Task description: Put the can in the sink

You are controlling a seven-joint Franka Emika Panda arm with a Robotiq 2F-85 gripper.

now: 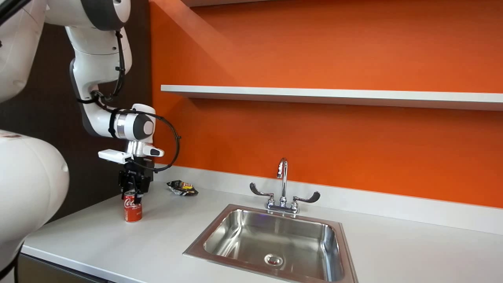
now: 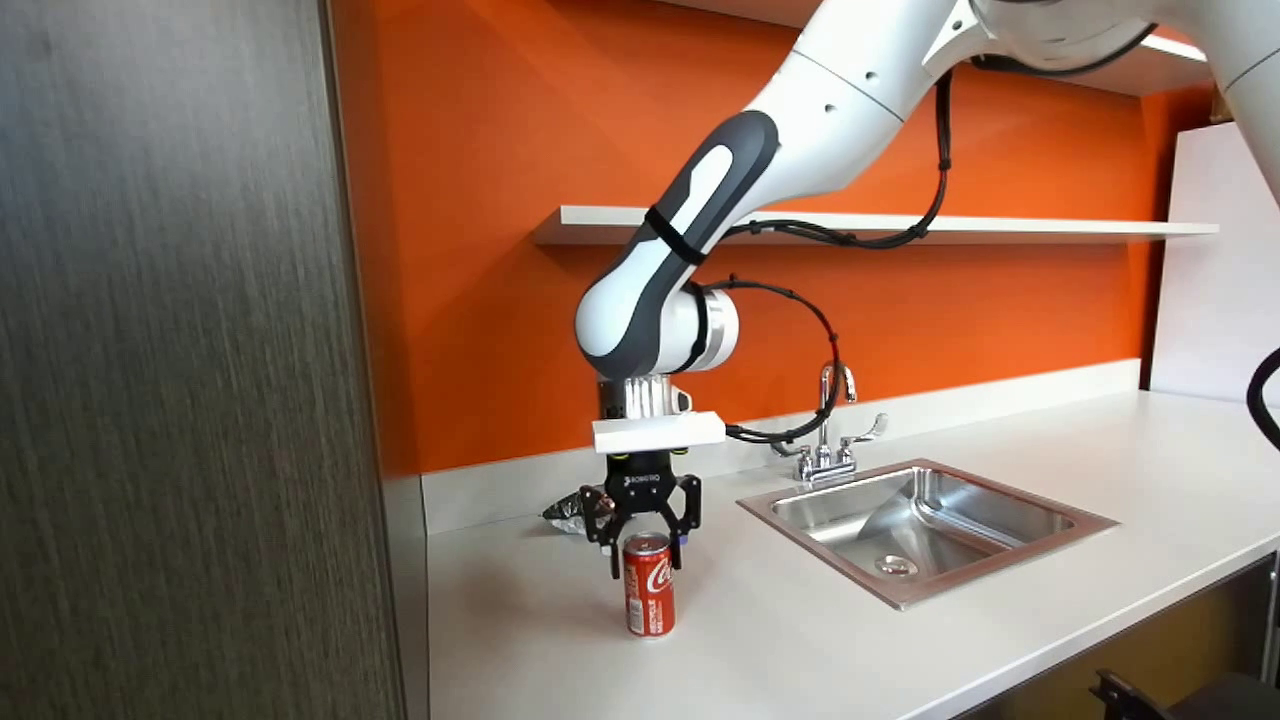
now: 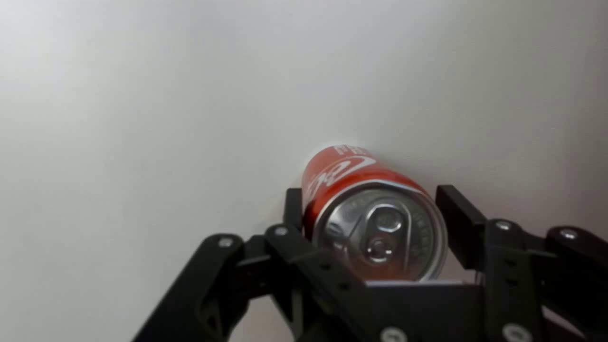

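The red can with a silvery top stands upright on the white counter in both exterior views. My gripper is above it, pointing down, with its fingers on either side of the can's upper part. In the wrist view the can is between the jaws. The left finger is close against the can; whether it touches is unclear. A narrow gap shows beside the right finger. The sink, a steel basin with a round drain, is well apart from the can; it also shows in an exterior view.
A dark crumpled snack bag lies behind the gripper near the backsplash. A chrome two-handled faucet stands at the sink's back edge. A white shelf runs along the orange wall. A dark panel borders the counter on the can's side.
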